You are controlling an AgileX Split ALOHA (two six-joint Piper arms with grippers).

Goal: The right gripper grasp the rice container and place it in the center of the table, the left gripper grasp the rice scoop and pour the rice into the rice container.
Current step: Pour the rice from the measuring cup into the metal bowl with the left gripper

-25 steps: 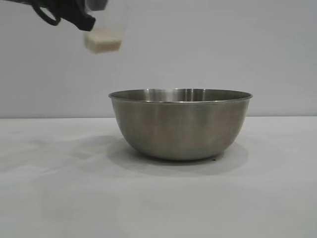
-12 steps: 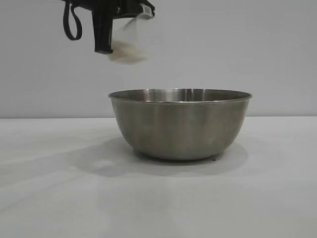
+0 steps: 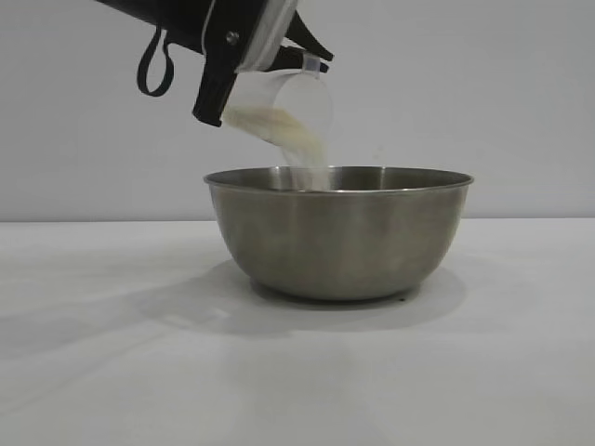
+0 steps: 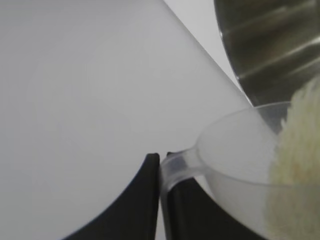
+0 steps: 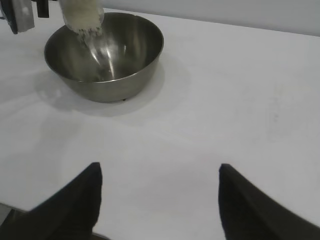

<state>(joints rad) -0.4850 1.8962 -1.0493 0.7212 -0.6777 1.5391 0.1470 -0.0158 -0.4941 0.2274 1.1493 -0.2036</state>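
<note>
You are looking at nothing readable here — no text, label, brand, number or sign is showing on the bowl (image 3: pixel 339 232), the scoop (image 3: pixel 284 111), the table (image 3: pixel 112 372) or either gripper.

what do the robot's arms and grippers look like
The left gripper is a black claw with two pointed fingers, on a black arm with a white panel and a looping black cable beneath it. The right gripper shows only its two black fingers, broad at the base and tapering to tips. No markings are visible on either.
</note>
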